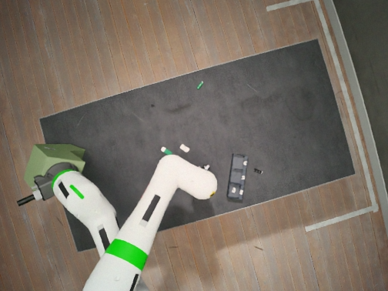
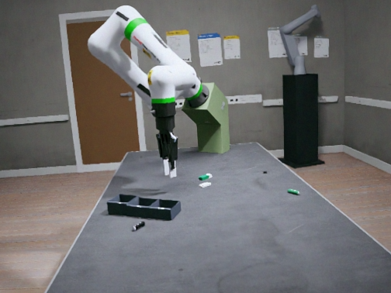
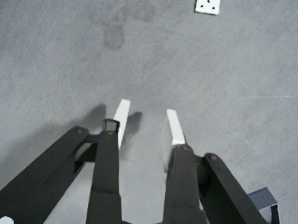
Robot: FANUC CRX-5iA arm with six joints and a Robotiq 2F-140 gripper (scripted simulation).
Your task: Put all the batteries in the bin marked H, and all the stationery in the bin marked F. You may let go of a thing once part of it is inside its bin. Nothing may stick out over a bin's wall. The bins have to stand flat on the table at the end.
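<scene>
My gripper (image 1: 205, 167) (image 2: 170, 173) (image 3: 145, 118) is open with a narrow gap, nothing between its fingers, above the table between the bin block and the loose things. The three-compartment dark block (image 1: 239, 169) (image 2: 140, 211) (image 3: 260, 198) stands flat; a small white piece (image 1: 233, 190) lies in its bottom compartment in the top view. The labels are too small to read. A black battery (image 1: 258, 171) (image 2: 138, 225) lies beside the block. A green cylinder, seemingly a battery (image 1: 200, 85) (image 2: 293, 191), lies far off. A green and white piece (image 1: 166, 150) (image 2: 205, 177), perhaps an eraser, lies near the arm.
A white piece with black dots (image 1: 185, 148) (image 2: 205, 184) (image 3: 207, 6), like a domino, lies beside the green and white piece. A tiny black thing (image 1: 152, 105) (image 2: 264, 172) lies farther off. The green robot base (image 1: 54, 155) (image 2: 213, 128) stands at one table end.
</scene>
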